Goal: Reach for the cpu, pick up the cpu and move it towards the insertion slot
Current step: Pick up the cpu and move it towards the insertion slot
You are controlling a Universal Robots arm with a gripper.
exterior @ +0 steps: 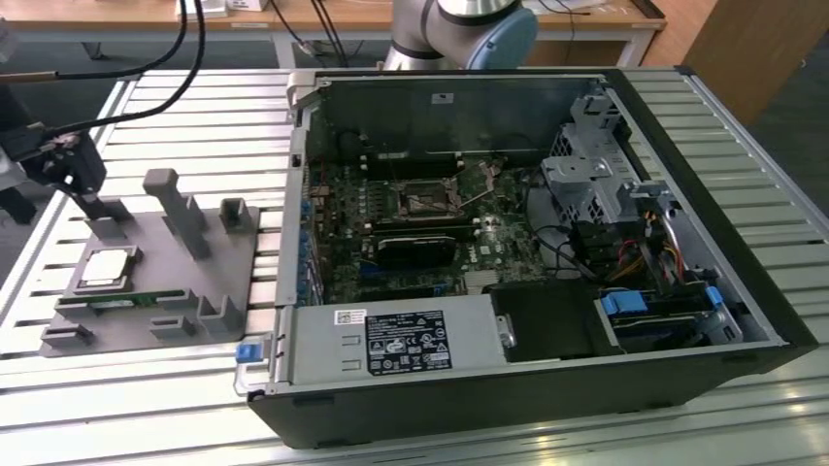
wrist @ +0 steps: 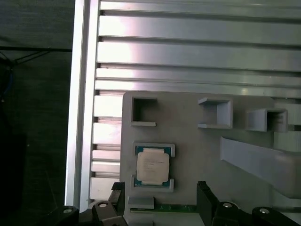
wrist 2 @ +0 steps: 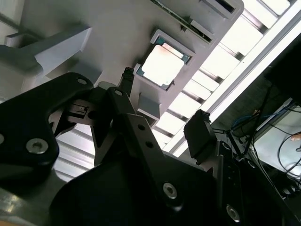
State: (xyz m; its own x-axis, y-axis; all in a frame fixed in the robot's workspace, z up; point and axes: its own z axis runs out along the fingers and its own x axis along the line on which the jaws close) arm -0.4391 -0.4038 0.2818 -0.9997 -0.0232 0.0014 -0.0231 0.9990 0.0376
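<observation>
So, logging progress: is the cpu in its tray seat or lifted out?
In: the cpu lies flat in the grey tray, with the open gripper apart from it.

Gripper [wrist: 160, 190] recorded pointing downward, jaws spread wide, nothing clamped between the black fingers [wrist 2: 202, 134]. In the exterior view the arm's grey joint [exterior: 467, 24] is seen upright; the wrist appears slightly tilted.

The table [exterior: 143, 408] under me is silvery metal, ribbed in long slats that glare white where light strikes them. Behind it I see a wooden desk [exterior: 349, 12] on pale legs, a wooden panel [exterior: 745, 49] and dark floor [exterior: 801, 136].
</observation>
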